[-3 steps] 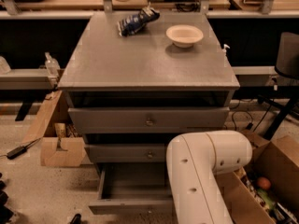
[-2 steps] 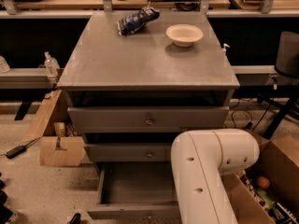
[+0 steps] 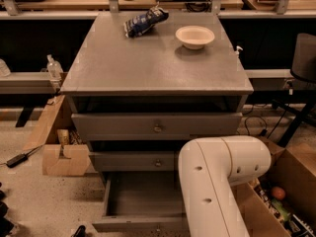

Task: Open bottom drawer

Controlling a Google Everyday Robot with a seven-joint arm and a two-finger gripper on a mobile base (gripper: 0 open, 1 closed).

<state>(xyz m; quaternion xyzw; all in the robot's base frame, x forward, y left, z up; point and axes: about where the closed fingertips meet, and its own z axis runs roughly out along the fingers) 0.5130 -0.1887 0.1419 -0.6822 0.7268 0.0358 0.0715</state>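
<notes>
I am risking dragging the bottom drawer (image 3: 140, 199) right out, my gripper hiding behind my arm (image 3: 212, 181), grip impossible to tell.

— What sits on the grey cabinet's top (image 3: 148, 68)?
— A blue snack bag (image 3: 144, 21) lying near the back edge, and a white bowl (image 3: 195, 36) upright to its right, the two apart.
— And the end effector?
— Out of sight; only the white arm (image 3: 217, 181) shows, low before the cabinet.
</notes>
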